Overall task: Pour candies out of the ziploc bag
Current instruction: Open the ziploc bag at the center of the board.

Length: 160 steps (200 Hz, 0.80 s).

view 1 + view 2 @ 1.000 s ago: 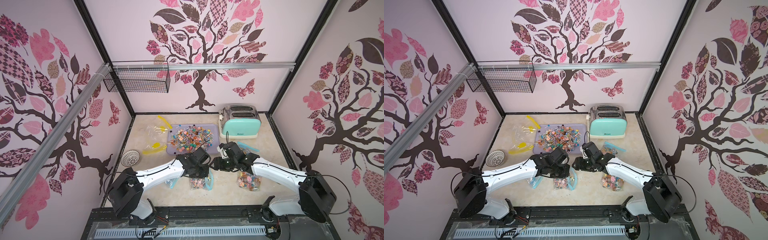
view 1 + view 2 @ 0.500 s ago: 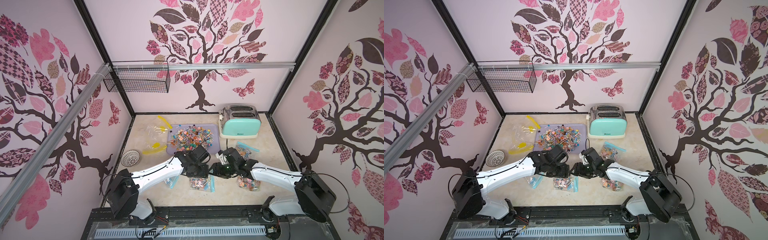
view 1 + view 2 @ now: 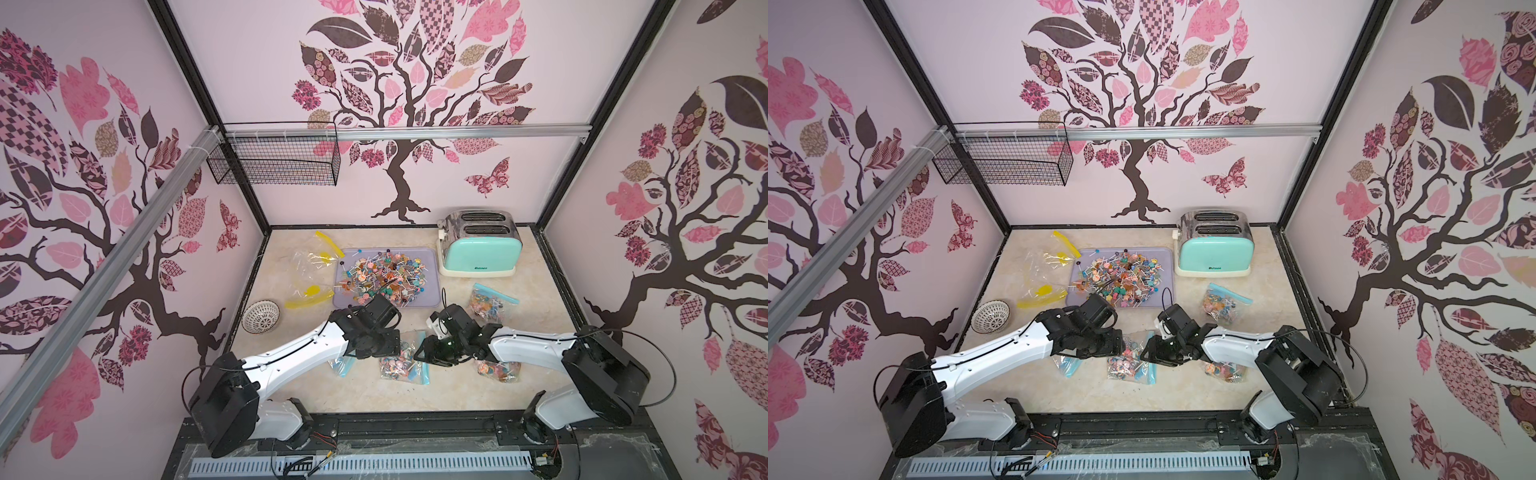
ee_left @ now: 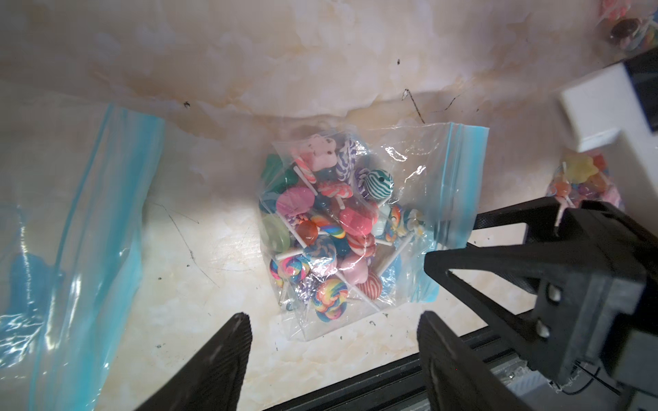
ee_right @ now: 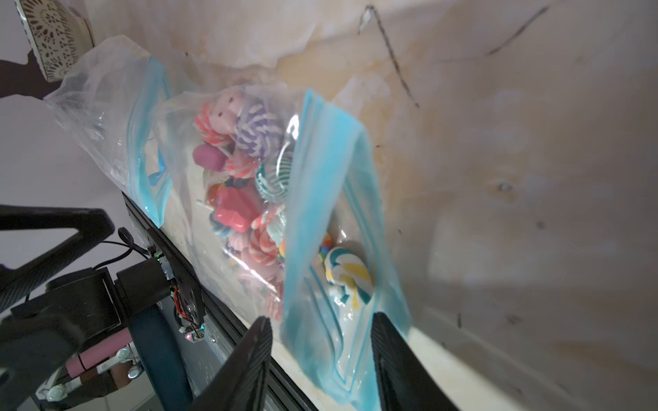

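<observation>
A clear ziploc bag (image 4: pixel 356 227) with a blue zip strip lies on the marble table, full of small coloured candies (image 4: pixel 331 220) on white sticks; both top views show the bag (image 3: pixel 400 365) (image 3: pixel 1126 365) between the two wrists. My left gripper (image 4: pixel 333 341) hovers open just over the bag's bottom edge, touching nothing. My right gripper (image 5: pixel 322 356) stands open, its jaws on either side of the bag's blue zip edge (image 5: pixel 331 213), which is lifted off the table. In a top view the right gripper (image 3: pixel 420 356) sits at the bag's right side.
A lilac tray (image 3: pixel 428 300) behind holds a heap of loose candies (image 3: pixel 382 278). Full bags lie at the right (image 3: pixel 490 303) and under the right arm (image 3: pixel 500 370). An empty blue-zip bag (image 3: pixel 341 365), empty yellow-zip bags (image 3: pixel 311 266), a bowl (image 3: pixel 261 316) and a mint toaster (image 3: pixel 480 249) stand around.
The left gripper has opened and let go of the bag. The right jaws have narrowed around the blue zip edge. The right wrist has shifted toward the table's front.
</observation>
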Available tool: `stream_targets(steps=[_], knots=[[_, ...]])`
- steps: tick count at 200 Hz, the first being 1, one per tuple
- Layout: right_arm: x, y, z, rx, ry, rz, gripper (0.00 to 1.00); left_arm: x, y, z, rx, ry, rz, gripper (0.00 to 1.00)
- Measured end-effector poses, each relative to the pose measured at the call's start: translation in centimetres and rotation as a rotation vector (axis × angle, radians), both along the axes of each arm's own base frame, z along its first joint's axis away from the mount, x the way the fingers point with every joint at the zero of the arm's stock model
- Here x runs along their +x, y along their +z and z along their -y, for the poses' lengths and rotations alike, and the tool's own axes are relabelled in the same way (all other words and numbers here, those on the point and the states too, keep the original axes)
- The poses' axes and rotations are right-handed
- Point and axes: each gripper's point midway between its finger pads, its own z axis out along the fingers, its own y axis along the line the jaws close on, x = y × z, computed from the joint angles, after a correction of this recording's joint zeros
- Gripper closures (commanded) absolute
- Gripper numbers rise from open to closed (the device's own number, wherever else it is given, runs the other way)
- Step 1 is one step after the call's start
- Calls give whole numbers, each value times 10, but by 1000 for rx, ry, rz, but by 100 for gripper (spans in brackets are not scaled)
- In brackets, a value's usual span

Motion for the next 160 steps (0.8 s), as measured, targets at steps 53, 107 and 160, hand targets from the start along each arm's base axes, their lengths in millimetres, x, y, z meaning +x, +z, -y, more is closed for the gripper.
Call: stream_targets(steps=[53,107,160], knots=[[3,4,-9,22,15,11,100,-9,-1,1,-87,-20,12,9],[6,19,-13,64,33,58,100,-12,-30,-7,-178,7,-43,2],[5,23,-16,84,46,60,100,-8,-45,-4,-308,30,-66,2]])
